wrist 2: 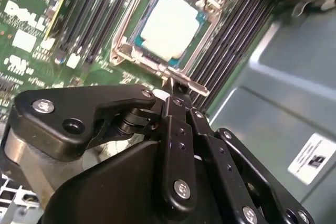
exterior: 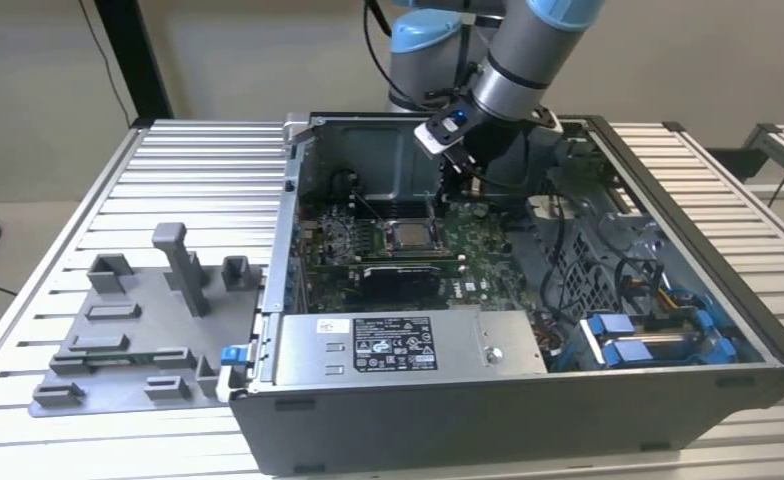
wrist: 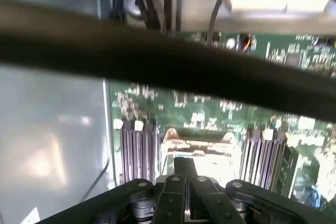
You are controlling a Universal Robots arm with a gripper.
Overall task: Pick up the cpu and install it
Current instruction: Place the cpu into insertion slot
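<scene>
Cpu (wrist 2: 170,22), flat silvery square, in metal-framed socket (wrist 2: 137,60)

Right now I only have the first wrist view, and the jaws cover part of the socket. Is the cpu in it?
Observer: Yes. In the second wrist view the cpu lies flat inside the socket, silvery top up.
Operator: Where are the jaws relative to it?
Observer: In that same view their tips sit at the edge of the socket's frame, beside the cpu and not over it.
</scene>
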